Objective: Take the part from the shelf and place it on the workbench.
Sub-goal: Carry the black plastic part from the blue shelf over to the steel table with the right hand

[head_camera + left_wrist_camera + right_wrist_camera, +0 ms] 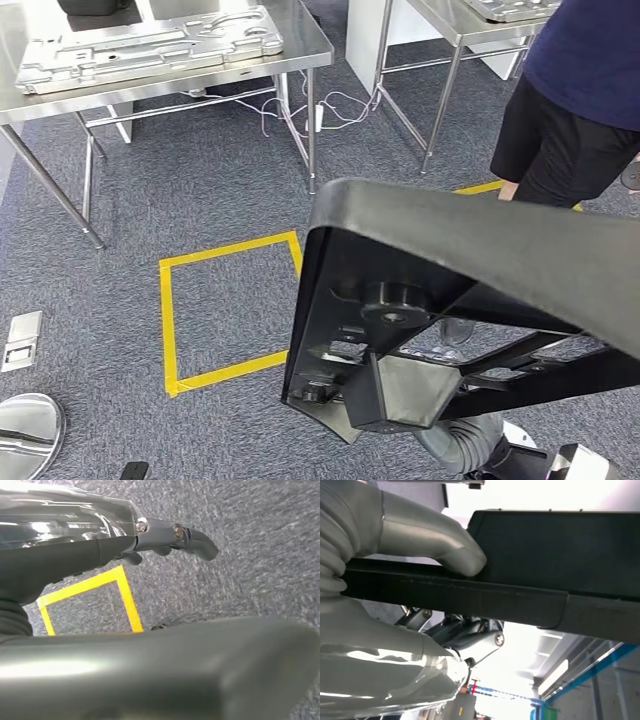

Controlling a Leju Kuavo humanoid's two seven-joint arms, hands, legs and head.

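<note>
I hold a large black plastic part (pixel 453 290), a flat moulded panel with ribs and a round boss on its underside, tilted over the carpet in the head view. My right hand (pixel 462 442) grips it from beneath at its near edge. In the right wrist view the grey thumb (pixel 446 545) presses on the part (pixel 554 550), with the dark fingers (pixel 471 637) curled under its edge. My left hand (pixel 170 535) hangs over the carpet with its fingers stretched out and nothing in it. The steel workbench (pixel 302 45) stands at the far left.
A grey pressed metal panel (pixel 151 45) lies on the workbench. A second steel table (pixel 445 20) stands at the far right. A person in a dark blue top and black shorts (pixel 573 120) stands close on the right. A yellow tape square (pixel 167 310) marks the carpet.
</note>
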